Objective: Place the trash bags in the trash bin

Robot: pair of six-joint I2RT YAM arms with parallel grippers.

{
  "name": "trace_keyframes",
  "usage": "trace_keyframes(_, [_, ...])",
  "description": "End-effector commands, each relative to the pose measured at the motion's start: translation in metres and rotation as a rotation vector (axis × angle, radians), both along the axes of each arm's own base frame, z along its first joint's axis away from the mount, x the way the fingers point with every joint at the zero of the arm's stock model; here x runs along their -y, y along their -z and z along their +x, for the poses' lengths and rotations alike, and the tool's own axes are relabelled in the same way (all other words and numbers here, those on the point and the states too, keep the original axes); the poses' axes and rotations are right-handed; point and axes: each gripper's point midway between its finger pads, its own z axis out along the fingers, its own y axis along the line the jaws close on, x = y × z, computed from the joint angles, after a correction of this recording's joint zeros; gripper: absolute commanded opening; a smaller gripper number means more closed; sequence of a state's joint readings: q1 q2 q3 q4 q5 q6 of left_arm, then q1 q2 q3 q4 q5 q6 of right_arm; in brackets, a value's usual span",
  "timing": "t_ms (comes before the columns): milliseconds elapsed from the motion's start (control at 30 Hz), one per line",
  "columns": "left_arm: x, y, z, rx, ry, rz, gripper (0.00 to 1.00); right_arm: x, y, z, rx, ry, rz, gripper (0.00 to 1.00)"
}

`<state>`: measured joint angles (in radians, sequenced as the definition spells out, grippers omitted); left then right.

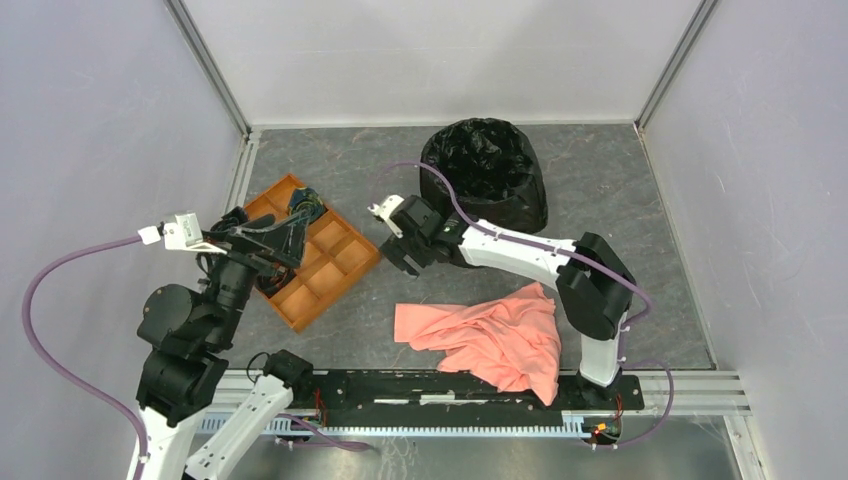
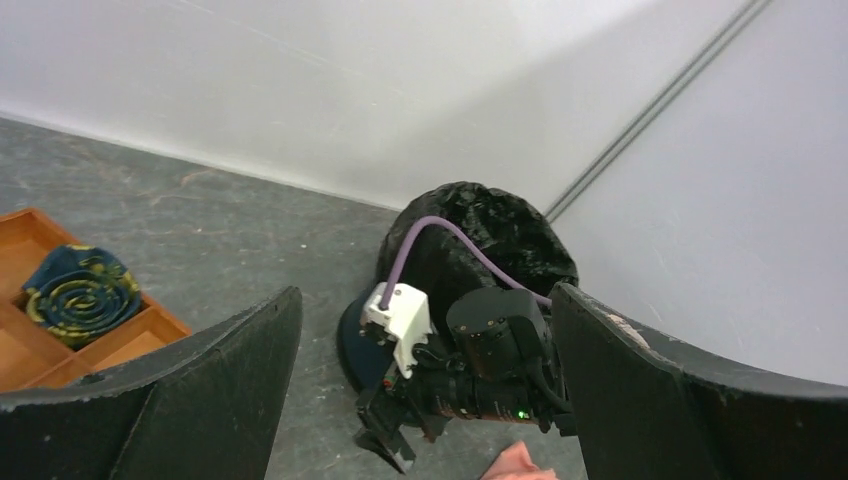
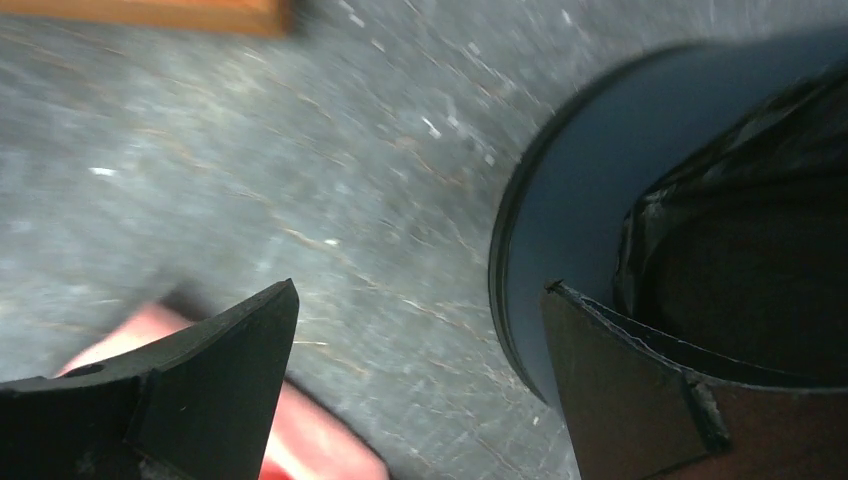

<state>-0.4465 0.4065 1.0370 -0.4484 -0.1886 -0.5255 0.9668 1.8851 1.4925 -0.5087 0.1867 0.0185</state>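
The black trash bag (image 1: 487, 165) is draped over and into the navy trash bin (image 1: 500, 215) at the back of the floor. The bin's navy wall shows only low down, also in the right wrist view (image 3: 570, 230) under the bag's film (image 3: 740, 200). My right gripper (image 1: 405, 262) is open and empty, low over the floor just left of the bin's base (image 3: 420, 290). My left gripper (image 1: 290, 232) is open and empty above the orange tray. It faces the bin (image 2: 360, 340), the bag (image 2: 490, 230) and the right gripper (image 2: 390, 440).
An orange compartmented tray (image 1: 330, 275) lies at the left, with a rolled blue-and-yellow item (image 2: 80, 290) in one compartment. A salmon-pink cloth (image 1: 495, 335) lies crumpled in front of the right arm. Grey walls close in the floor at the back and on both sides.
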Motion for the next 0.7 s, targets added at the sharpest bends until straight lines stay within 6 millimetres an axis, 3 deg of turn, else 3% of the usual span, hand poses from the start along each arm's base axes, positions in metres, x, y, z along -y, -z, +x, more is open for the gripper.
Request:
trace_keyframes(0, [-0.022, 0.0, -0.002, 0.028, -0.104, 0.02, 1.0, 0.046, -0.002, 0.048, 0.124, 0.21, 0.003, 0.98])
trace_keyframes(133, [-0.019, 0.003, 0.005, 0.033, -0.109, 0.018, 1.0, 0.095, 0.001, 0.084, 0.193, 0.362, -0.033, 0.98])
trace_keyframes(333, [-0.01, 0.012, 0.019, -0.003, -0.095, 0.051, 1.0, 0.186, -0.004, 0.142, 0.262, 0.648, 0.001, 0.98])
trace_keyframes(500, [-0.007, 0.015, 0.026, -0.011, -0.096, 0.066, 1.0, 0.261, -0.004, 0.168, 0.265, 0.897, 0.024, 0.98])
trace_keyframes(600, [-0.005, 0.016, 0.027, -0.016, -0.089, 0.076, 1.0, 0.268, -0.007, 0.167, 0.244, 0.877, 0.061, 0.98])
trace_keyframes(667, [-0.004, 0.019, 0.029, -0.022, -0.088, 0.08, 1.0, 0.243, -0.012, 0.161, 0.208, 0.76, 0.125, 0.98])
